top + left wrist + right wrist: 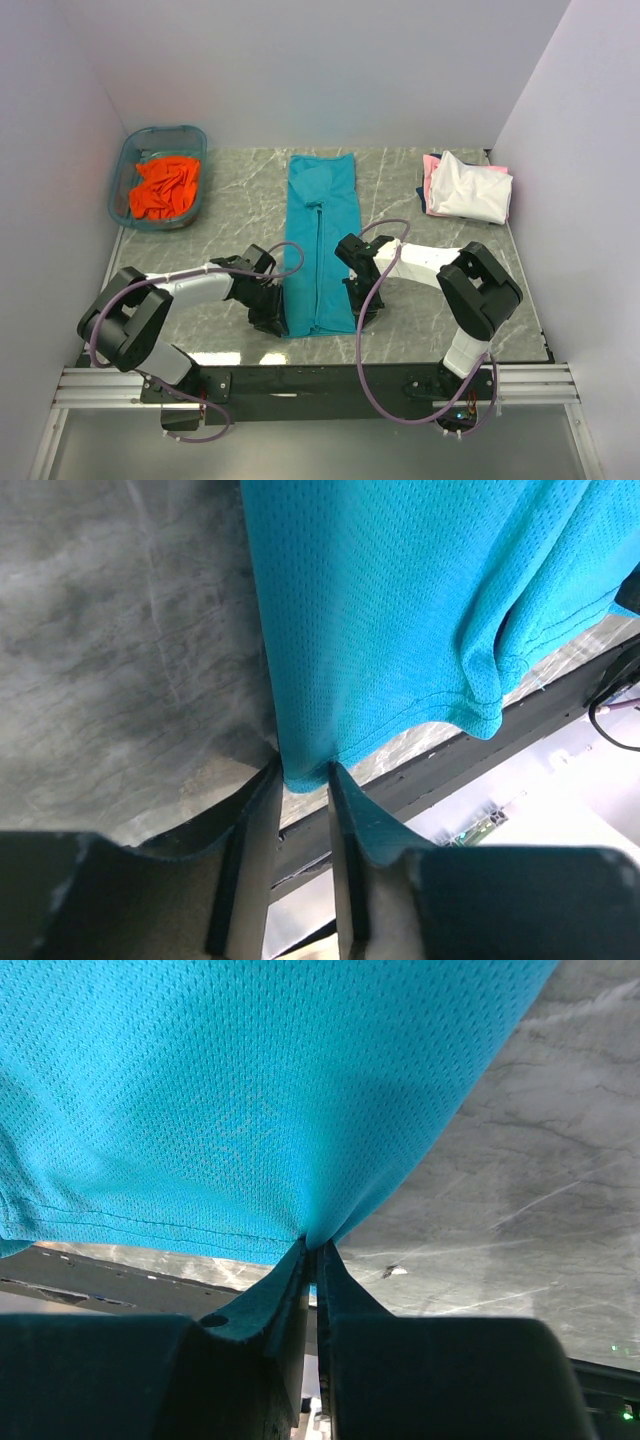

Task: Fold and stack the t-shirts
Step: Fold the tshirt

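The teal t-shirt [320,240] lies as a long narrow strip down the middle of the table [230,195], its hem at the near edge. The left gripper [305,775] is closing on the near left corner of that hem; the right gripper [312,1250] is pressed tight on the near right corner. Bare marble lies open on both sides of the strip. The orange t-shirt [165,187] sits crumpled in the blue tub [123,185] at far left. The white t-shirt [470,190] rests folded on the pink t-shirt [431,163] at far right.
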`<control>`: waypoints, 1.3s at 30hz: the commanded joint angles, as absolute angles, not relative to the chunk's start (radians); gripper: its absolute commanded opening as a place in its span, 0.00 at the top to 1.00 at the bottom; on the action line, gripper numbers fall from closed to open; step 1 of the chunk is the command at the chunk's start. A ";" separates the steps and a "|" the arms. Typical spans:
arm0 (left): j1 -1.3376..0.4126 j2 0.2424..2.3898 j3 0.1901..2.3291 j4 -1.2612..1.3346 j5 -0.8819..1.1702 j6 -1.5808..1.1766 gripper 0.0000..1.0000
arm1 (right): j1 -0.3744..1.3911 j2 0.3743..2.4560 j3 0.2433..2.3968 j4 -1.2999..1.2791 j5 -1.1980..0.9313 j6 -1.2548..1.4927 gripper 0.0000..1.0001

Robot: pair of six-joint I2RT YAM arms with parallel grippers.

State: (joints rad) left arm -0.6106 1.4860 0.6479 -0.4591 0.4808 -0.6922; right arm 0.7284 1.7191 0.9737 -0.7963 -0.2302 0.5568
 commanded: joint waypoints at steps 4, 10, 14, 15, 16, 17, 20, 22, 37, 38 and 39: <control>-0.615 1.531 0.658 -0.428 0.445 -0.644 0.80 | 0.733 1.720 0.948 -0.767 -0.199 0.566 0.91; -0.617 1.523 0.675 -0.442 0.430 -0.634 0.99 | 0.733 1.703 0.962 -0.776 -0.213 0.561 1.00; -0.617 1.474 0.690 -0.459 0.400 -0.635 1.00 | 0.733 1.686 0.988 -0.807 -0.218 0.563 1.00; -0.617 1.465 0.693 -0.466 0.393 -0.637 1.00 | 0.733 1.681 0.994 -0.814 -0.216 0.564 1.00; -0.617 1.459 0.698 -0.469 0.387 -0.637 1.00 | 0.732 1.672 0.997 -0.821 -0.215 0.565 1.00; -0.617 1.444 0.710 -0.485 0.380 -0.637 1.00 | 0.735 1.667 1.006 -0.836 -0.213 0.566 1.00; -0.617 1.424 0.741 -0.506 0.354 -0.637 1.00 | 0.733 1.649 1.031 -0.857 -0.207 0.568 1.00; -0.617 1.408 0.759 -0.528 0.339 -0.632 1.00 | 0.732 1.637 1.046 -0.882 -0.199 0.569 1.00; -0.580 1.459 0.994 -0.620 0.290 -0.569 1.00 | 0.727 1.641 1.272 -1.025 -0.089 0.575 1.00; -0.569 1.466 1.011 -0.623 0.290 -0.566 1.00 | 0.723 1.643 1.294 -1.035 -0.081 0.574 1.00; -0.562 1.470 1.020 -0.624 0.287 -0.560 1.00 | 0.715 1.647 1.307 -1.042 -0.074 0.574 1.00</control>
State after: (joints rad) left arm -0.5827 1.4551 0.9665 -0.6086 0.3096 -0.5938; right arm 0.7265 1.6688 1.2419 -0.9920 -0.1307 0.5613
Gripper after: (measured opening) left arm 0.013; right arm 0.010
